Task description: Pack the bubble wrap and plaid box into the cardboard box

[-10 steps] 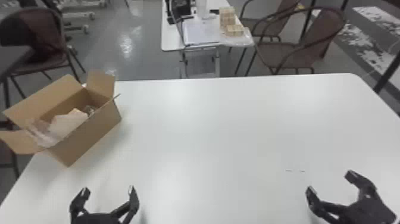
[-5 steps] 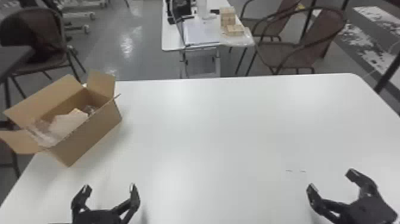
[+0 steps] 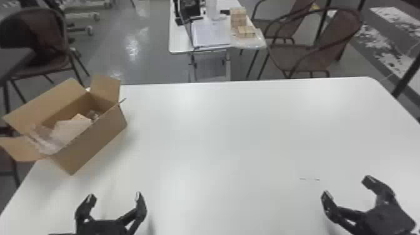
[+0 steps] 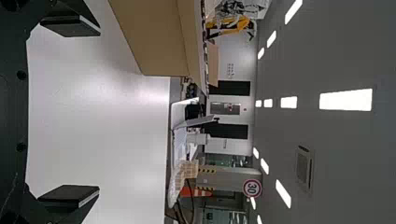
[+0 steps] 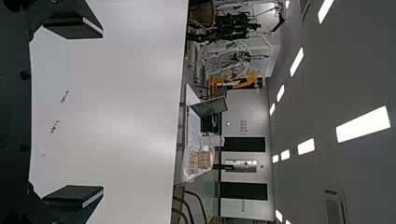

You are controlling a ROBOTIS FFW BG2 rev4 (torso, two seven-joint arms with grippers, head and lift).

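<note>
Left tool (image 3: 114,195) and right tool (image 3: 347,187) shifted slightly, gaping empty; cardboard box (image 3: 93,140) open (tan).

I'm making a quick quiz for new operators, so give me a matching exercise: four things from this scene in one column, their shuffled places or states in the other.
1. cardboard box
2. bubble wrap
3. left gripper
4. right gripper

A. fingers apart, farther from the cardboard box
B. inside the cardboard box
C. fingers apart, nearer the cardboard box
D. brown, with its flaps open

Pairs: 1-D, 2-B, 3-C, 4-A
</note>
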